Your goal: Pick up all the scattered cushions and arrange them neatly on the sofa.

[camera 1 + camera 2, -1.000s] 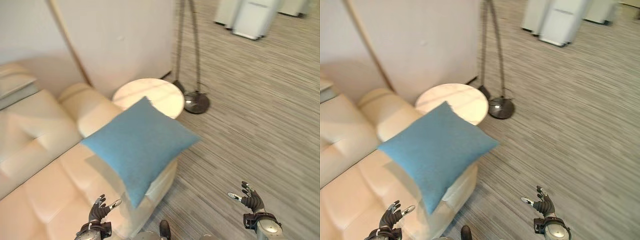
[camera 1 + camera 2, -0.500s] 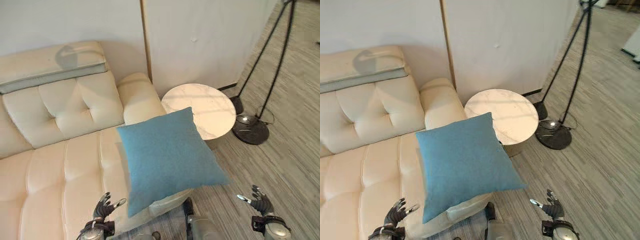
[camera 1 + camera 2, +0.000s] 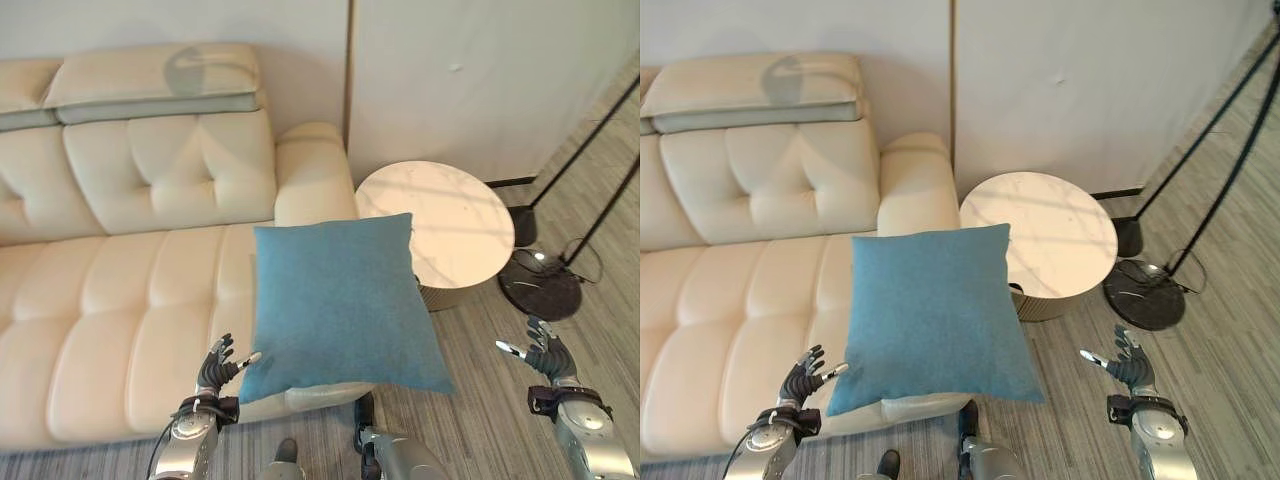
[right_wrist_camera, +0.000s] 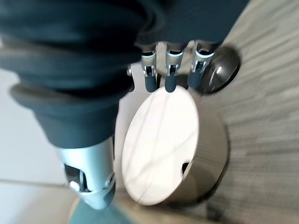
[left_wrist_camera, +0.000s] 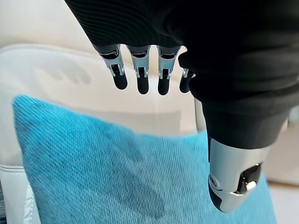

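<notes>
Hovering with both palms empty, I keep my left robot hand (image 3: 218, 366) spread just beside the lower corner of the blue cushion (image 3: 340, 300), and my right robot hand (image 3: 545, 352) splayed over the floor (image 3: 470, 420), well apart from it, probably to take it from both sides. The cushion is square, plain blue and plump. It lies tilted on the sofa (image 3: 120, 290), overhanging the seat's front edge.

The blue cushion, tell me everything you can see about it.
The blue cushion is square, plain, of woven-looking fabric. It lies across the right armrest of the cream sofa, its near corner hanging past the front edge. The open left hand hovers beside its near left corner; whether they touch is unclear.
</notes>
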`<state>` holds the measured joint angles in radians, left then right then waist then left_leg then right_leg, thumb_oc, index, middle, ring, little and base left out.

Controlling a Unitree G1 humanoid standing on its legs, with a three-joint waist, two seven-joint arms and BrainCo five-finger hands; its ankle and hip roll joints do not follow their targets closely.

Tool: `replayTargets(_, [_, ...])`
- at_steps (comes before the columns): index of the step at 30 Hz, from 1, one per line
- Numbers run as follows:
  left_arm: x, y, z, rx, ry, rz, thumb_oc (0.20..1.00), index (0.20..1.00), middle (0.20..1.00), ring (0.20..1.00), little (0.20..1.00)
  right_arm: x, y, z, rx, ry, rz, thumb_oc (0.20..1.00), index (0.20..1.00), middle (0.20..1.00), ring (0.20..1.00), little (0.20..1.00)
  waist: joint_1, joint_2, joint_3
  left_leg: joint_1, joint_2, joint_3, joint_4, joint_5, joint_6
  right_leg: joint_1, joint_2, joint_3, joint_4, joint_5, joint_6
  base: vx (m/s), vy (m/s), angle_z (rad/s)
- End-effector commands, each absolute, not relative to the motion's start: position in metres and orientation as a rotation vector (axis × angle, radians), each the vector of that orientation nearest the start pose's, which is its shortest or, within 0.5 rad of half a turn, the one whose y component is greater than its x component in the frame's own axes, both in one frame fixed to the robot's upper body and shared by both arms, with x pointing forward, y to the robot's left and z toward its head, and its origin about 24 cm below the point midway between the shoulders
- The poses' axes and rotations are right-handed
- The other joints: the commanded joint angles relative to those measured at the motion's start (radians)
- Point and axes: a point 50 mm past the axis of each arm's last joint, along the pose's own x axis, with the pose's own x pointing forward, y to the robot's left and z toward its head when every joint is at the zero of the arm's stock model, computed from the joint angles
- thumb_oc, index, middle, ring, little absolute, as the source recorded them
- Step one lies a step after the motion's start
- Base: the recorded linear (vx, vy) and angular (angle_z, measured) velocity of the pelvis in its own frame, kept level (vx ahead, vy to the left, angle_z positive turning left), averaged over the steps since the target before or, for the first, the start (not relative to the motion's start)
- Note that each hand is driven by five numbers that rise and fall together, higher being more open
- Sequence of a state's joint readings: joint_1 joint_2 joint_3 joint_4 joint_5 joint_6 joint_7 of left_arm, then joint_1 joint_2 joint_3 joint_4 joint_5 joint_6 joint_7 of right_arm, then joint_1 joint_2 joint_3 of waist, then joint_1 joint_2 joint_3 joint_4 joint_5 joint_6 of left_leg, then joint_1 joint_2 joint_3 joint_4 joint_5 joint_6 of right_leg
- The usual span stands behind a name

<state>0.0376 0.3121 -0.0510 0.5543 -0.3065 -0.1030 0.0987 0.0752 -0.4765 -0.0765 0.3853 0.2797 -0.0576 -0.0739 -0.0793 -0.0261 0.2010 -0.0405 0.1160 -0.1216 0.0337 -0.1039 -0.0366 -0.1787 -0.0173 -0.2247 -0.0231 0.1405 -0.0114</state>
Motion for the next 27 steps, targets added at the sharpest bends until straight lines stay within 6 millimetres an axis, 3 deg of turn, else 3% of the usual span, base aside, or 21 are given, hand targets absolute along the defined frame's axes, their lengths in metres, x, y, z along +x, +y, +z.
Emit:
replayTargets(1, [0.226, 0.25, -0.043, 0.113, 0.367, 0.192, 1.0, 1.0, 1.0, 1.0, 1.0, 0.237, -0.282, -0.006, -0.13, 0.282, -0.226, 1.0, 1.0, 1.0, 1.0, 1.0, 0.006, -0.028, -0.025, 0.04, -0.008, 0.179, -0.061, 0.073, -0.081, 0.083, -0.066, 0.062, -0.054, -0.089, 0.142, 0.02, -0.033, 0.64])
replayTargets(4, [0.234, 0.24, -0.045, 0.129, 0.379, 0.151, 1.0, 1.0, 1.0, 1.0, 1.0, 0.251, -0.265, -0.012, -0.077, 0.303, -0.181, 1.0, 1.0, 1.0, 1.0, 1.0, 0.012, -0.021, -0.026, 0.036, -0.004, 0.194, -0.1, 0.093, -0.081, 0.058, -0.056, 0.072, -0.056, -0.084, 0.138, -0.01, -0.007, 0.07])
replayTargets(5, [0.243, 0.231, -0.042, 0.121, 0.366, 0.126, 1.0, 1.0, 1.0, 1.0, 1.0, 0.26, -0.25, -0.016, -0.023, 0.313, -0.157, 1.0, 1.0, 1.0, 1.0, 1.0, 0.014, -0.015, -0.016, 0.023, -0.001, 0.203, -0.113, 0.107, -0.083, 0.027, -0.053, 0.077, -0.05, -0.08, 0.135, -0.11, 0.018, 0.03])
replayTargets(7, [0.267, 0.204, -0.032, 0.087, 0.316, 0.076, 1.0, 1.0, 1.0, 1.0, 1.0, 0.283, -0.214, -0.01, 0.001, 0.291, -0.057, 1.0, 1.0, 1.0, 1.0, 1.0, 0.018, -0.007, 0.006, -0.012, -0.002, 0.204, -0.117, 0.124, -0.086, -0.022, -0.052, 0.086, -0.03, -0.076, 0.13, -0.15, 0.027, -0.04])
replayTargets(8, [0.297, 0.168, -0.011, 0.045, 0.231, 0.014, 1.0, 1.0, 1.0, 1.0, 1.0, 0.311, -0.164, 0.01, 0.021, 0.217, 0.076, 1.0, 1.0, 1.0, 1.0, 1.0, 0.023, -0.001, 0.032, -0.038, -0.007, 0.197, -0.117, 0.14, -0.089, -0.048, -0.053, 0.087, -0.017, -0.07, 0.13, -0.1, 0.013, -0.05])
replayTargets(9, [0.297, 0.168, -0.011, 0.045, 0.23, 0.015, 0.564, 0.564, 0.564, 0.564, 0.564, 0.312, -0.164, 0.01, 0.021, 0.216, 0.076, 1.0, 1.0, 1.0, 1.0, 1.0, 0.023, -0.001, 0.033, -0.038, -0.007, 0.197, -0.117, 0.14, -0.088, -0.048, -0.053, 0.087, -0.016, -0.07, 0.13, -0.09, 0.025, 0.03])
replayTargets(10, [0.309, 0.148, 0.005, 0.007, 0.167, -0.029, 0.2, 0.2, 0.2, 0.2, 0.2, 0.321, -0.134, 0.023, 0.057, 0.173, 0.16, 0.548, 0.548, 0.548, 0.548, 0.548, 0.024, 0.001, 0.048, -0.042, -0.01, 0.193, -0.115, 0.147, -0.09, -0.052, -0.056, 0.091, -0.01, -0.068, 0.131, -0.02, 0.022, 0.07])
replayTargets(11, [0.309, 0.148, 0.005, 0.007, 0.167, -0.029, 0.2, 0.2, 0.2, 0.2, 0.2, 0.321, -0.134, 0.023, 0.057, 0.172, 0.16, 0.272, 0.272, 0.272, 0.272, 0.272, 0.023, 0.001, 0.049, -0.042, -0.01, 0.193, -0.115, 0.147, -0.09, -0.052, -0.056, 0.091, -0.01, -0.068, 0.131, -0.01, 0.04, -0.03])
replayTargets(12, [0.311, 0.139, 0.014, -0.032, 0.123, -0.057, 0.2, 0.2, 0.2, 0.2, 0.2, 0.321, -0.121, 0.03, 0.095, 0.143, 0.21, 0.2, 0.2, 0.2, 0.2, 0.2, 0.023, 0.003, 0.054, -0.039, -0.012, 0.193, -0.115, 0.146, -0.091, -0.046, -0.058, 0.093, -0.008, -0.069, 0.132, 0.01, 0.018, -0.07])
replayTargets(15, [0.307, 0.132, 0.03, -0.075, 0.041, -0.112, 0.2, 0.2, 0.2, 0.2, 0.2, 0.307, -0.117, 0.031, 0.129, 0.108, 0.278, 0.2, 0.2, 0.2, 0.2, 0.2, 0.019, 0.006, 0.049, -0.018, -0.014, 0.196, -0.116, 0.137, -0.09, -0.024, -0.061, 0.093, -0.01, -0.077, 0.134, 0.05, 0.051, 0.01])
replayTargets(18, [0.301, 0.135, 0.035, -0.086, 0.012, -0.132, 0.2, 0.2, 0.2, 0.2, 0.2, 0.294, -0.125, 0.029, 0.111, 0.094, 0.301, 0.2, 0.2, 0.2, 0.2, 0.2, 0.013, 0.007, 0.032, 0.004, -0.014, 0.201, -0.117, 0.129, -0.09, 0.0, -0.062, 0.09, -0.012, -0.083, 0.134, 0.06, 0.034, 0.05])
replayTargets(20, [0.286, 0.148, 0.036, -0.1, -0.012, -0.123, 0.2, 0.2, 0.2, 0.2, 0.2, 0.275, -0.147, 0.03, 0.055, 0.058, 0.292, 0.2, 0.2, 0.2, 0.2, 0.2, 0.005, 0.007, 0.0, 0.045, -0.015, 0.204, -0.118, 0.112, -0.088, 0.04, -0.065, 0.087, -0.012, -0.092, 0.138, 0.11, 0.071, 0.0])
replayTargets(22, [0.28, 0.151, 0.035, -0.108, -0.011, -0.122, 0.2, 0.2, 0.2, 0.2, 0.2, 0.269, -0.154, 0.032, 0.029, 0.046, 0.285, 0.2, 0.2, 0.2, 0.2, 0.2, 0.003, 0.007, -0.009, 0.058, -0.016, 0.203, -0.118, 0.106, -0.087, 0.054, -0.067, 0.086, -0.011, -0.095, 0.14, 0.07, 0.061, -0.02])
replayTargets(23, [0.271, 0.16, 0.034, -0.116, -0.015, -0.109, 0.2, 0.2, 0.2, 0.2, 0.2, 0.262, -0.165, 0.041, -0.034, -0.004, 0.274, 0.2, 0.2, 0.2, 0.2, 0.2, 0.002, 0.005, -0.027, 0.077, -0.018, 0.201, -0.115, 0.094, -0.083, 0.075, -0.07, 0.085, -0.01, -0.101, 0.142, 0.07, 0.086, -0.01])
replayTargets(27, [0.25, 0.178, 0.033, -0.121, -0.023, -0.075, 0.2, 0.2, 0.2, 0.2, 0.2, 0.25, -0.177, 0.056, -0.086, -0.081, 0.249, 0.2, 0.2, 0.2, 0.2, 0.2, 0.001, 0.0, -0.058, 0.113, -0.029, 0.202, -0.097, 0.067, -0.067, 0.11, -0.079, 0.095, -0.002, -0.102, 0.149, 0.02, 0.09, -0.04])
